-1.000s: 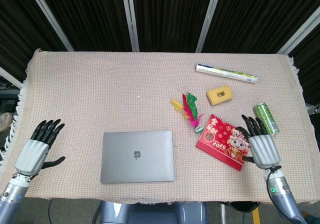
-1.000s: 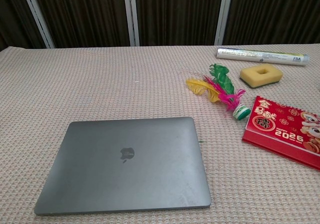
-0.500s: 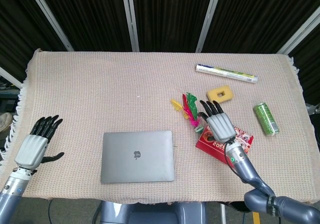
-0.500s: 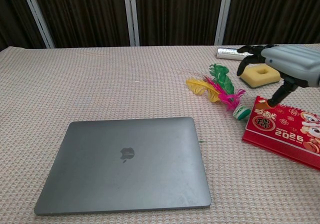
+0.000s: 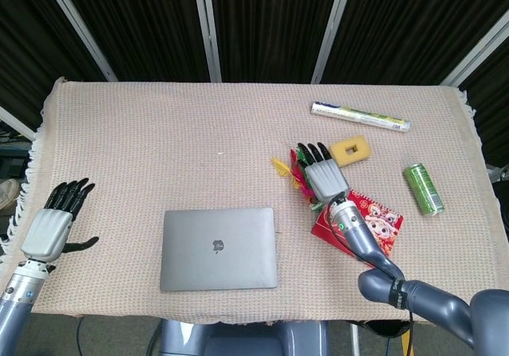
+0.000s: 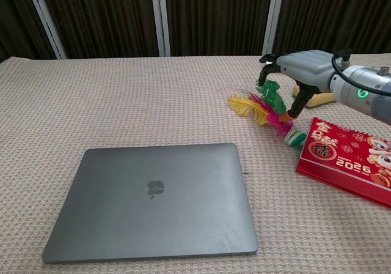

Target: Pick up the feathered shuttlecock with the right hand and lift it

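The feathered shuttlecock [image 6: 264, 108] lies on the cloth with yellow, green and pink feathers and a green-white base [image 6: 295, 138]; in the head view the shuttlecock [image 5: 289, 167] is partly covered. My right hand [image 6: 303, 66] hovers just above the feathers, palm down, fingers spread and curved downward, holding nothing; from above the right hand [image 5: 320, 175] covers part of the shuttlecock. My left hand [image 5: 54, 223] hangs open at the table's front left corner, far from everything.
A closed grey laptop [image 5: 219, 248] lies front centre. A red 2026 calendar [image 6: 348, 159] sits right of the shuttlecock base. A yellow sponge [image 5: 351, 149], a foil roll [image 5: 359, 116] and a green can [image 5: 422, 188] lie further back and right.
My right hand has travelled from the table's right front, over the red calendar, leftward and forward to above the shuttlecock. The left hand has sunk slightly.
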